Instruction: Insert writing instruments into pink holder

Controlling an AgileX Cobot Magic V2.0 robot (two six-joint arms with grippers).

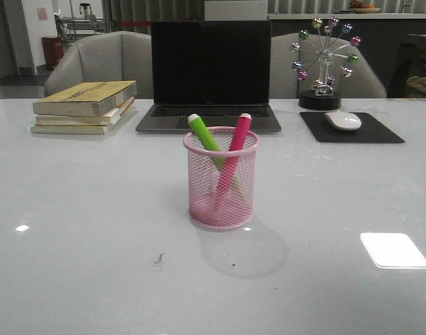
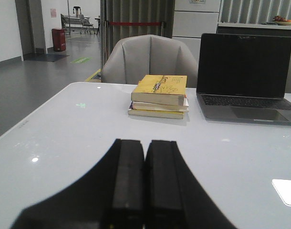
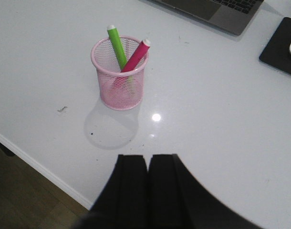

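Observation:
The pink holder [image 1: 221,183] [image 3: 119,74] stands upright in the middle of the table. Inside it lean the green marker [image 1: 205,134] [image 3: 117,44] and the magenta marker [image 1: 237,136] [image 3: 136,55], crossing each other, their pale ends above the rim. My right gripper [image 3: 148,157] is shut and empty, well back from the holder near the table's front edge. Shut and empty too, my left gripper [image 2: 144,142] sits over bare table on the left, facing the books. Neither gripper shows in the front view.
A stack of books [image 1: 87,106] [image 2: 160,95] lies at the back left. An open laptop [image 1: 210,73] [image 2: 245,76] stands behind the holder. A mouse [image 1: 343,120] on a black pad [image 1: 353,129] and a ferris-wheel ornament [image 1: 325,63] are at the back right.

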